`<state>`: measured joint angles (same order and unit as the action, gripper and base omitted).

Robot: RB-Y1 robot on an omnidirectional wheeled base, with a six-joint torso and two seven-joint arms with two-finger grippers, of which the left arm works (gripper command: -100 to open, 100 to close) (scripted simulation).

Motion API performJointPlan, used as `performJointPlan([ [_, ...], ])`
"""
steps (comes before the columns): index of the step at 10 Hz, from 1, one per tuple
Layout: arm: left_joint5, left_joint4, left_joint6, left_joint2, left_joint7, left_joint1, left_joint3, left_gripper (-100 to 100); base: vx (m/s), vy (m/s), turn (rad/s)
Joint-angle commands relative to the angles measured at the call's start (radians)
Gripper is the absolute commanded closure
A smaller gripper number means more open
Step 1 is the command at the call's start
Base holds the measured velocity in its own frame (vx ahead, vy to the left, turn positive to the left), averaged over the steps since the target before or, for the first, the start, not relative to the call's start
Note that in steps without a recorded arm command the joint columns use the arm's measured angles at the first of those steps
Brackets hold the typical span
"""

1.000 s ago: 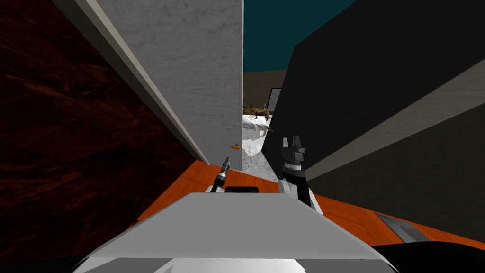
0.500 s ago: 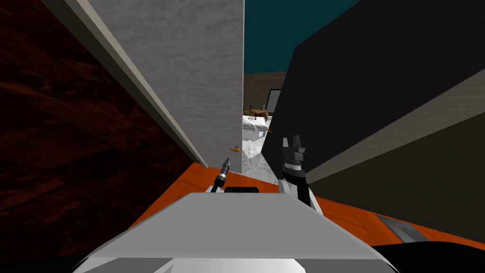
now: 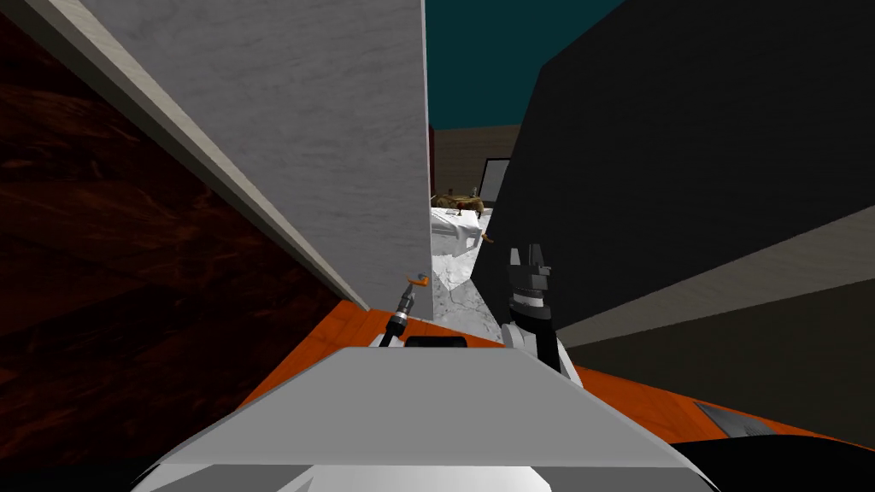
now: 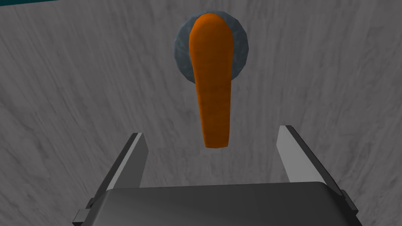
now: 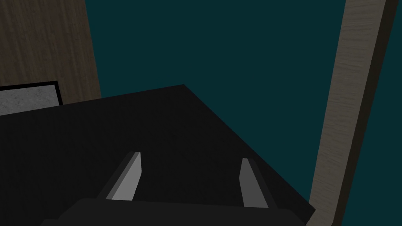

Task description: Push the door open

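The grey door (image 3: 342, 128) fills the head view from 10 to 12 o'clock. Its free edge stands at 12, ajar, with a strip of pale floor (image 3: 453, 278) showing past it. An orange lever handle (image 4: 212, 82) sits on a round grey rosette (image 4: 240, 51) low on the panel, near that edge.

The left gripper (image 4: 212, 131) faces the panel with its fingers spread and holding nothing. The lever's free end points into the gap between them and appears clear of both blades, though contact with the door itself is hard to judge.

The right gripper (image 3: 531, 256) is raised at 1 o'clock beside a dark door panel, its fingers also apart and empty. A red-brown wall (image 3: 102, 256) lies at 9 o'clock, above an orange floor (image 3: 359, 320).
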<state>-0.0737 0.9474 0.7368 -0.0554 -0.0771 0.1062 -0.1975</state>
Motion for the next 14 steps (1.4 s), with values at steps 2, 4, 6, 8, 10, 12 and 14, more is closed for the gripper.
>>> performJointPlan([
  [2,0.003,-0.015,0.004,0.013,0.004,-0.010,0.008,-100,0.196,-0.036,-0.022],
  [4,0.004,-0.019,0.005,0.016,0.004,-0.013,0.009,-100,0.135,-0.009,-0.015],
  [6,0.004,-0.019,0.005,0.016,0.004,-0.013,0.009,100,-0.019,0.002,0.001],
  [8,0.004,-0.019,0.005,0.016,0.004,-0.013,0.009,100,-0.020,0.003,0.000],
  [10,0.004,-0.019,0.005,0.016,0.004,-0.013,0.009,100,-0.004,0.001,0.001],
  [12,0.012,-0.024,0.002,0.005,0.011,-0.014,0.027,100,0.136,-0.061,0.044],
  [14,0.020,-0.027,0.001,-0.003,0.017,-0.017,0.045,100,0.176,-0.072,0.038],
])
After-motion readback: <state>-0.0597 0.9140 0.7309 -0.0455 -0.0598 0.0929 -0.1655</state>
